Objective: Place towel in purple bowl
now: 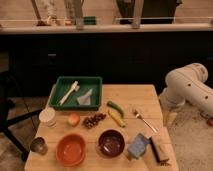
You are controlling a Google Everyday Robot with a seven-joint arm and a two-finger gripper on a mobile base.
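Observation:
The towel point(85, 97), a small pale grey-blue cloth, lies in the right half of the green tray point(59, 85) at the back of the wooden table. Near the front edge stands the purple bowl point(111, 143), dark and glossy inside, with nothing in it. My white arm point(187, 87) bends in from the right. Its lower end, with the gripper point(170, 116), hangs beside the table's right edge, far from the towel and the bowl. The gripper is open and holds nothing.
A white utensil point(69, 92) lies in the tray beside the towel. An orange bowl point(70, 149), metal cup point(38, 145), white jar point(47, 116), apple point(73, 119), grapes point(93, 120), banana point(117, 118), fork point(144, 120), blue-grey block point(137, 146) and dark brush point(160, 148) crowd the table.

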